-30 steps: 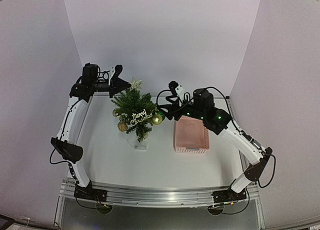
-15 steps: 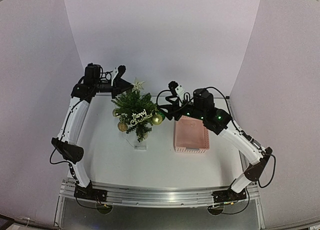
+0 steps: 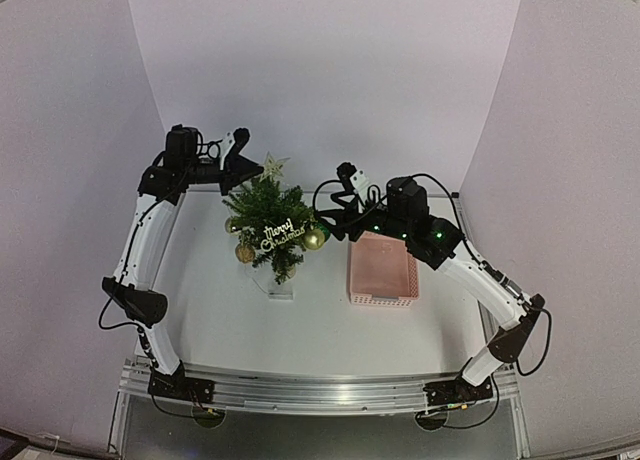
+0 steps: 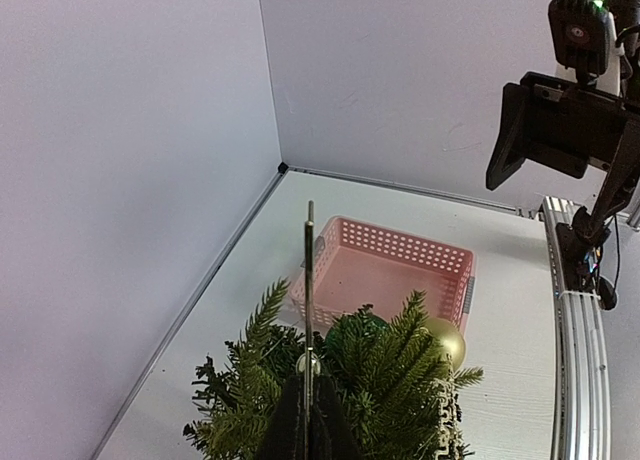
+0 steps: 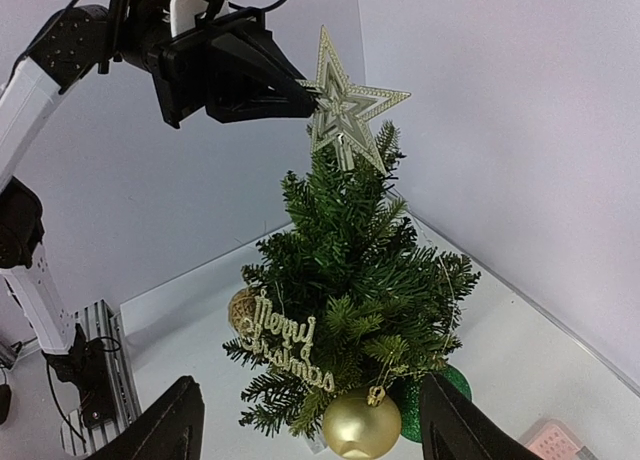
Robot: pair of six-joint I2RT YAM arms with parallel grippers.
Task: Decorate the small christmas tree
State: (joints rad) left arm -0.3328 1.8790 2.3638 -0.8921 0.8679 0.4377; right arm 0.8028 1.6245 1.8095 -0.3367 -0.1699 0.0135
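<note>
The small christmas tree point(image 3: 268, 223) stands left of centre on the table, on a pale base. It carries a gold ball point(image 3: 314, 239), a green ball point(image 5: 440, 388), a wicker ball point(image 3: 244, 252) and a "Merry Christmas" sign point(image 3: 283, 234). My left gripper point(image 3: 256, 165) is shut on one point of a gold star point(image 3: 273, 166) and holds it upright at the treetop. In the left wrist view the star point(image 4: 309, 300) shows edge-on between the fingers point(image 4: 290, 430). My right gripper point(image 3: 335, 216) is open and empty, just right of the tree. The right wrist view shows the tree point(image 5: 350, 270) and the star point(image 5: 345, 105).
A pink perforated basket point(image 3: 383, 270) sits right of the tree, below my right arm; it looks empty in the left wrist view point(image 4: 385, 275). White walls close the back and sides. A metal rail point(image 3: 320, 392) runs along the near edge.
My left gripper with the star has shifted slightly up and to the right at the treetop. The right arm has not moved.
</note>
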